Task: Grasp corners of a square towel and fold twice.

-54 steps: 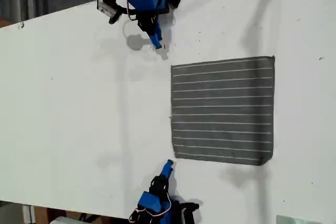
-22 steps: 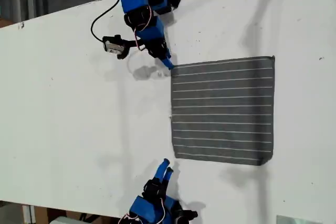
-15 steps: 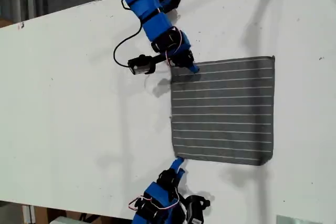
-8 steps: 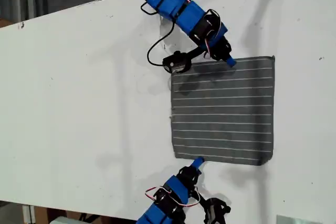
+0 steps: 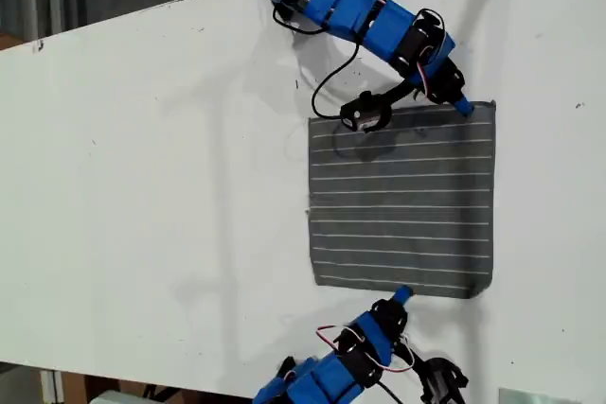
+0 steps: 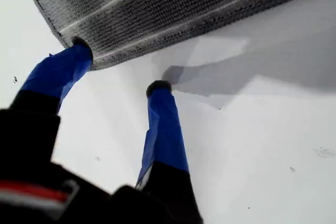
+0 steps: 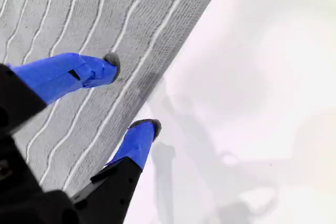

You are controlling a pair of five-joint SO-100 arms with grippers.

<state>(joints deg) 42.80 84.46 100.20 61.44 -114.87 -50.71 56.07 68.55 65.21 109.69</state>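
The towel [image 5: 401, 201], a soft dark grey knit with thin white stripes, lies flat and square on the smooth white surface [image 5: 151, 186]. My first gripper [image 6: 118, 69] and my second gripper [image 7: 134, 93] both straddle its edges, jaws apart.

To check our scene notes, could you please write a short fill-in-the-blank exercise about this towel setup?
1. The towel lies ___ on the white table.
2. The towel is dark grey with thin ___ stripes.
3. My first pincer is ___, with one fingertip at the towel's edge.
4. My second pincer is open, with one fingertip over the ___.

Missing words: flat; white; open; towel
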